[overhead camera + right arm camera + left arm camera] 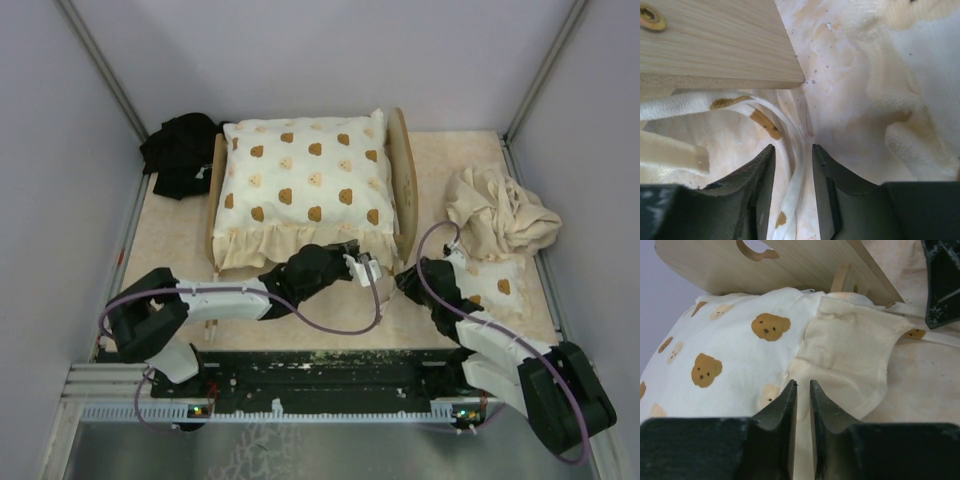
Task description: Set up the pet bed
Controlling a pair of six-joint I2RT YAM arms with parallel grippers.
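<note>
The pet bed [401,175] is a light-wood frame with its rounded headboard on the right. A cream frilled cushion [300,175] with brown bear prints covers it. My left gripper [366,268] is at the cushion's front right corner. In the left wrist view its fingers [802,386] stand a narrow slit apart, in front of the cream frill [850,350] below the headboard [790,262]. My right gripper [408,278] is just right of it, low beside the frame's foot [715,45]. The right gripper [792,150] is open, with a white frill edge [790,185] lying loose between its fingers.
A crumpled beige cloth [500,210] lies at the back right. A small bear-print pillow [495,285] sits under the right arm. A black cloth [180,152] is bunched at the back left. Walls close in on both sides.
</note>
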